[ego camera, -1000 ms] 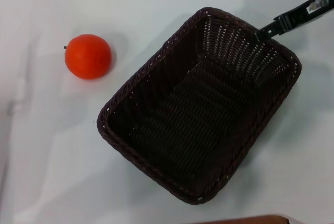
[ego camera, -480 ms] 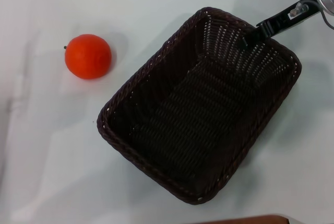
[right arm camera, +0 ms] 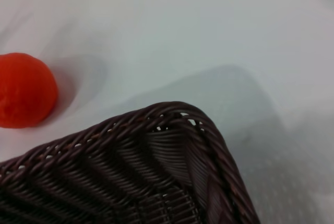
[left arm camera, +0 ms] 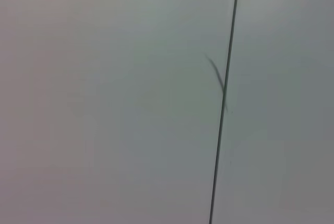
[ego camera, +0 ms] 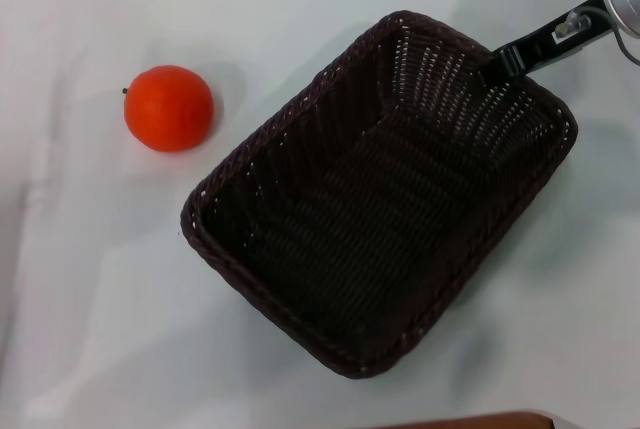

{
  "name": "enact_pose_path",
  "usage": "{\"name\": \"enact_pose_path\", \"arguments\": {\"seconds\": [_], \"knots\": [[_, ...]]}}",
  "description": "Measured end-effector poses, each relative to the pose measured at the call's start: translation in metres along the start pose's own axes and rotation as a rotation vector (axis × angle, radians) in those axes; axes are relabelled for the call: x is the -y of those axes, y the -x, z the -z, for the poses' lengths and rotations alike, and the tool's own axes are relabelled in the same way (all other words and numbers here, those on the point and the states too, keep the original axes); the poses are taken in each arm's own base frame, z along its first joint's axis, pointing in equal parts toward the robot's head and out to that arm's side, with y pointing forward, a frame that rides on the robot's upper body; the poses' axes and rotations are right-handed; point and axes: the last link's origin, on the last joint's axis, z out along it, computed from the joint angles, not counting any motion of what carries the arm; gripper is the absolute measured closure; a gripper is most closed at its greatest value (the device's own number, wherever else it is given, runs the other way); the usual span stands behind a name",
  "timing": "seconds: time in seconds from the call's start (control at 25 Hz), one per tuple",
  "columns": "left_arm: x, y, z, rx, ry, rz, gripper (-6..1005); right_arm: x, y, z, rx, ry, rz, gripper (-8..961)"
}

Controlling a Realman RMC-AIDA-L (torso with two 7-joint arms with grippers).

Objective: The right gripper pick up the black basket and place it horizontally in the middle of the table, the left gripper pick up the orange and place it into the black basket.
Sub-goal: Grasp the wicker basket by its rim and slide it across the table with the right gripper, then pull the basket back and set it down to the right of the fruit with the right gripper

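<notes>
The black basket [ego camera: 300, 104] lies slantwise on the white table [ego camera: 100, 299], its long side running from near left to far right. My right gripper [ego camera: 490, 64], a slim black tip, sits at the basket's far right rim and is closing on it. The right wrist view shows a rounded corner of the basket rim [right arm camera: 130, 122] close up. The orange [ego camera: 168, 107] rests on the table left of the basket, apart from it, and also shows in the right wrist view [right arm camera: 23, 91]. My left gripper is out of view.
The left wrist view shows only pale surface with a thin dark seam [left arm camera: 224, 98]. A brown edge [ego camera: 470, 421] shows at the table's near side. Bare table lies left of and in front of the basket.
The right gripper's tip has shifted only slightly at the basket's far rim and is now closing on it. The basket's near end has shifted slightly to the left and away.
</notes>
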Motion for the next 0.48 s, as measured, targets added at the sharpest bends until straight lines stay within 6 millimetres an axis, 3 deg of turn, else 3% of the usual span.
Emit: {"name": "enact_pose_path", "arguments": {"seconds": [0.28, 0.48], "knots": [[0.001, -0.003, -0.002, -0.012, 0.005, -0.009, 198, -0.007, 0.008, 0.01, -0.036, -0.004, -0.11, 729], [0.004, -0.007, -0.006, -0.034, 0.012, -0.026, 198, -0.013, 0.029, 0.025, -0.079, -0.03, -0.263, 729]]}}
